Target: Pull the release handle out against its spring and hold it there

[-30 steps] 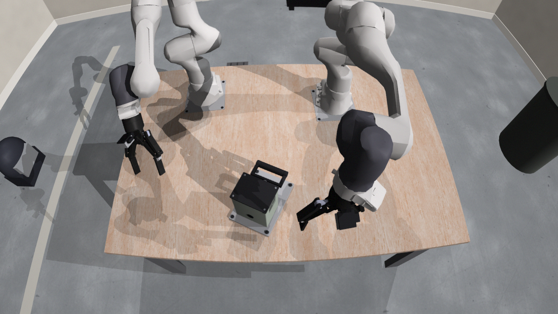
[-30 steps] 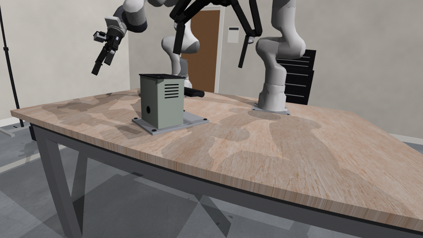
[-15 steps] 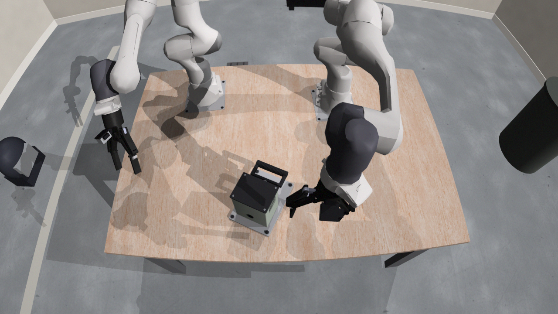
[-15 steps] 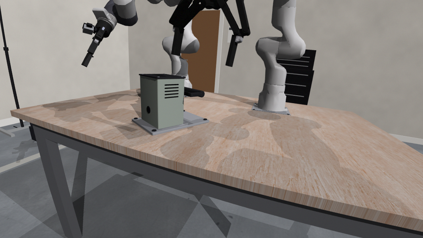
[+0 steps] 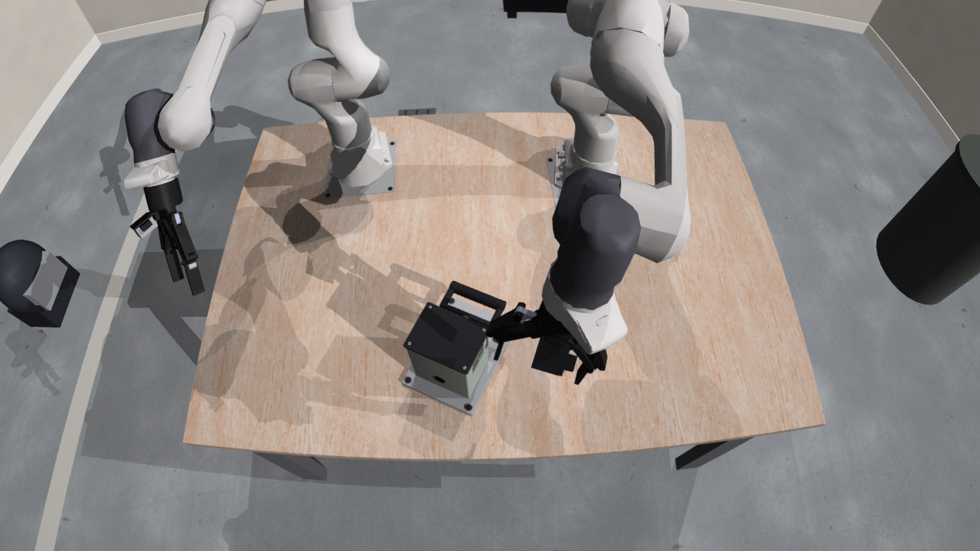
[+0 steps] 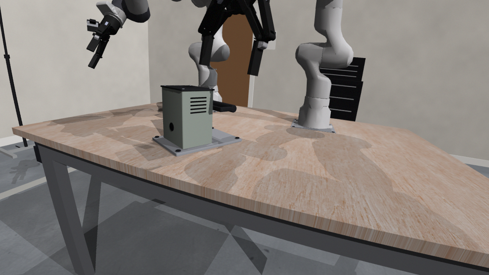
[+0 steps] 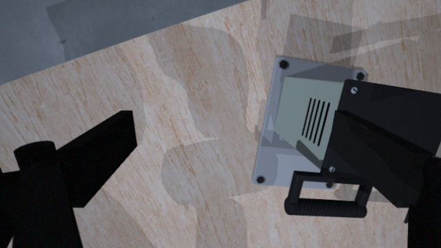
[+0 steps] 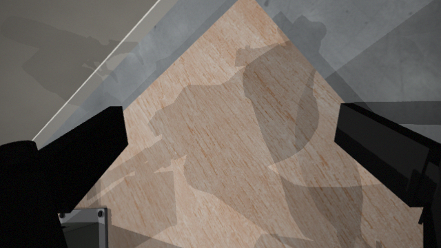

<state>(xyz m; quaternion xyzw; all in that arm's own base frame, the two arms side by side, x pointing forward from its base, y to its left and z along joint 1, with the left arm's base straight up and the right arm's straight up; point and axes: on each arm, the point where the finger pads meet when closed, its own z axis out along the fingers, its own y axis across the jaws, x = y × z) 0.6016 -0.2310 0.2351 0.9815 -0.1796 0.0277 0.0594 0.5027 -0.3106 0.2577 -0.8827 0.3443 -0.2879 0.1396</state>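
The release handle (image 5: 477,295) (image 6: 226,108) (image 7: 327,208), a black ribbed bar on two side arms, stands out horizontally from the rear of a grey-green box (image 5: 460,381) (image 6: 196,127) (image 7: 296,100) with a black lid. My left gripper (image 5: 539,354) (image 6: 229,68) (image 7: 233,128) is open and empty, above and beside the box's vented side. One finger overlaps the lid in the left wrist view and hides part of it. It is clear of the handle. My right gripper (image 5: 186,282) (image 6: 92,57) (image 8: 231,124) is open and empty, far from the box, out past the table's side edge.
The box stands on a grey base plate (image 5: 416,386) (image 6: 164,147) (image 7: 263,155) (image 8: 105,229) with bolts at its corners, on the wooden table (image 5: 719,308) (image 6: 342,191). The two arm bases stand along the table's back. A dark cylinder (image 5: 932,233) stands on the floor at the right.
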